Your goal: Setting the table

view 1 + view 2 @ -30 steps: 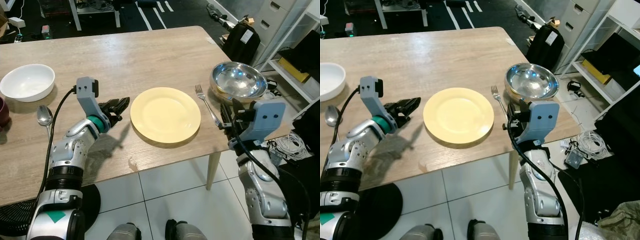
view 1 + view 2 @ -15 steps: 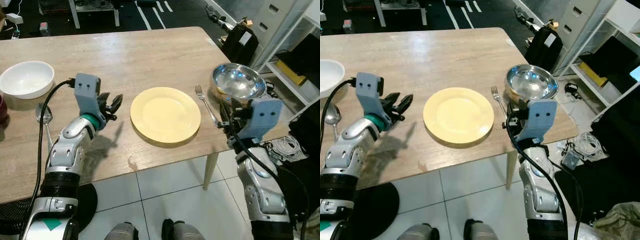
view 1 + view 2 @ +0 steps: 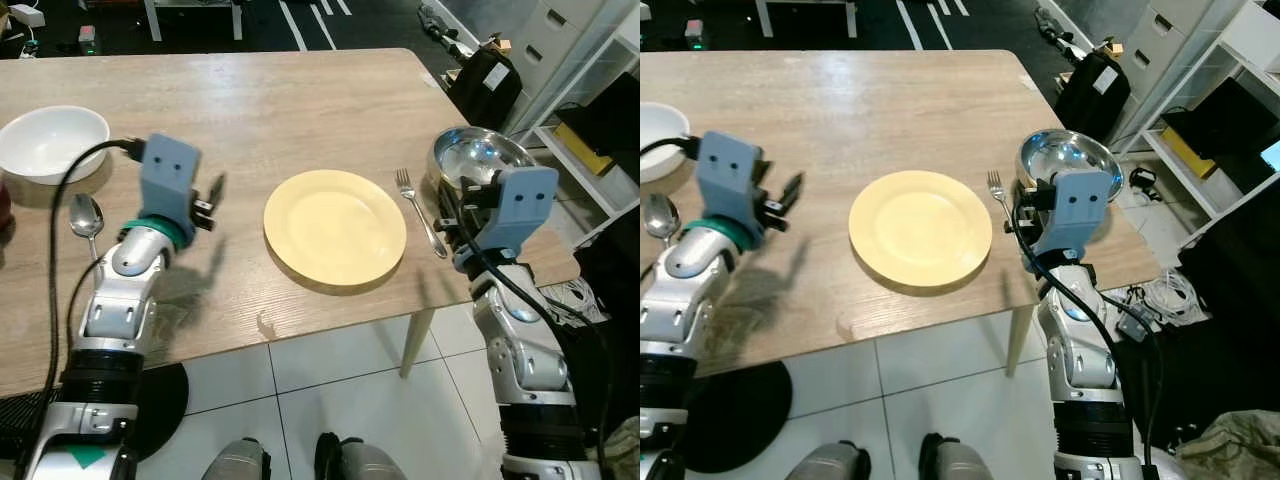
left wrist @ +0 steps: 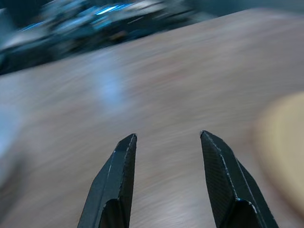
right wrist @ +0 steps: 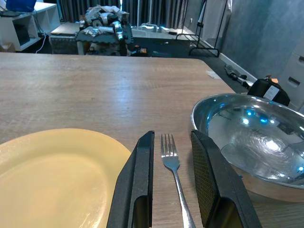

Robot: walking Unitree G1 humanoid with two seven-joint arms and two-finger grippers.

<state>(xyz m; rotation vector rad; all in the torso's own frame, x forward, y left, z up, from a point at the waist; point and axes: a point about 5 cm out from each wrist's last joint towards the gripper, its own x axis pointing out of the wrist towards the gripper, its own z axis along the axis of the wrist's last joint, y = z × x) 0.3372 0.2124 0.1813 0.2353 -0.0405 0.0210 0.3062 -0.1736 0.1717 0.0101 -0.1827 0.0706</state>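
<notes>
— Where are your fingers?

— My right gripper (image 5: 172,187) has its two fingers (image 5: 137,190) spread a little, one on each side of the fork (image 5: 175,172), low in the middle of the right wrist view. They hold nothing — whether they touch the fork's handle I cannot tell. My left gripper (image 4: 167,142) is spread wider, empty, over bare wood; that view is blurred.

— And from the head?

— In the left eye view the left gripper (image 3: 208,200) sits at centre left, above the table (image 3: 250,100), pointing toward the table's far side and apart from the plate. The right arm fills the right side, its grey wrist block over the table's near right corner.

— Where is the plate?

— The yellow plate (image 3: 335,228) lies flat in the middle of the frame, close to the table's near edge. The fork (image 3: 417,208) lies just to its right, tines pointing to the far side, not touching it. Right of the fork, near the table's right edge, stands the steel bowl (image 3: 480,160).

— Anything on the other side?

— A white bowl (image 3: 52,143) at the upper left, and a spoon (image 3: 86,215) just below it, bowl end up — both well apart from the plate, to the left of my left arm. A dark red thing shows at the left edge; too little of it to name.
</notes>
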